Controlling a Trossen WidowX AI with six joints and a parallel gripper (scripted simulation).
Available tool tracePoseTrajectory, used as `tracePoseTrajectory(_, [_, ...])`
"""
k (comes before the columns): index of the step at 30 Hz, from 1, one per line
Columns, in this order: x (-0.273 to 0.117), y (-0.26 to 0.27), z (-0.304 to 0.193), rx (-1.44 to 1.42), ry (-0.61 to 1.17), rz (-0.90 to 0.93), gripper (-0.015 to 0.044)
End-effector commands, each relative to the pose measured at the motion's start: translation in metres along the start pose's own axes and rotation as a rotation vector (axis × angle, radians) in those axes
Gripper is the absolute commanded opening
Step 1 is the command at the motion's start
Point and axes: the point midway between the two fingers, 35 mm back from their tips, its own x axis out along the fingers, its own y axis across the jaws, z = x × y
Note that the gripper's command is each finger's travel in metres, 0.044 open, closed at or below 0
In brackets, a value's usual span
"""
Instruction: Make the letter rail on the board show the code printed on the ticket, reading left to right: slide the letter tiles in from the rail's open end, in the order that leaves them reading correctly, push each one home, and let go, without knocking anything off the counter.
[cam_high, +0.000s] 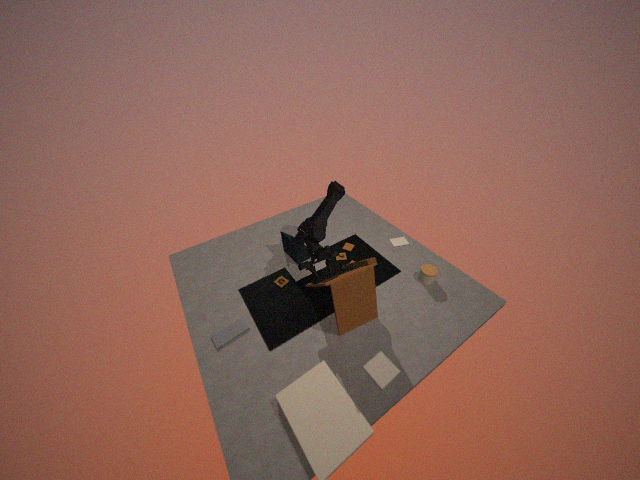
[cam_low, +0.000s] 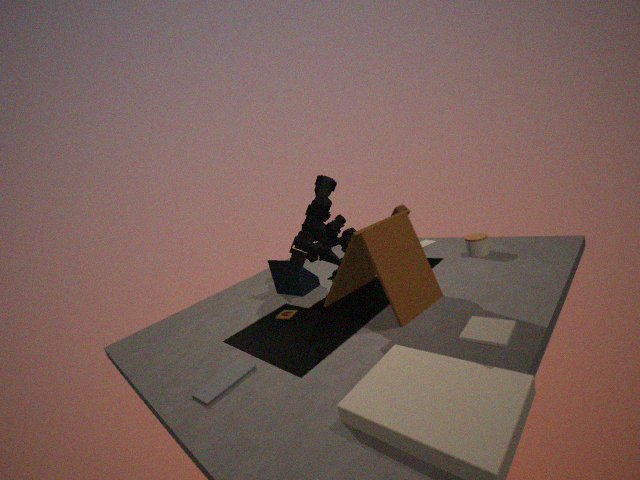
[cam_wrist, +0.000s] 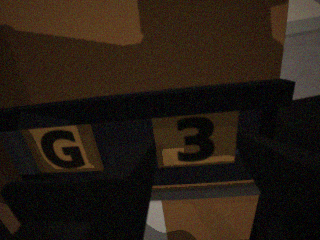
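My claw (cam_high: 321, 277) (cam_wrist: 194, 139) is clamped on the 3 tile (cam_wrist: 196, 139), in the rail (cam_wrist: 125, 145), apart from the G tile (cam_wrist: 62, 148). Seating is under way; next, I judge, comes pushing it along the rail towards G, then release.

Can't see all of the rail (cam_wrist: 175, 97): cut off at nine o'clock in the wrist view, hidden by the board (cam_high: 355, 299) (cam_low: 405, 268) (cam_wrist: 210, 55) in the exterior one. Can't read the small tile (cam_high: 341, 256) at the board's twelve o'clock, top view.
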Motion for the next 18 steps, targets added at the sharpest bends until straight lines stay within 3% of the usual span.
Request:
tracePoseTrajectory(1, [0.0,0.004,0.0,-0.001,-0.002,-0.004,0.0])
tracePoseTrajectory(18, [0.0,0.014,0.0,0.0,-0.002,-0.003,0.0])
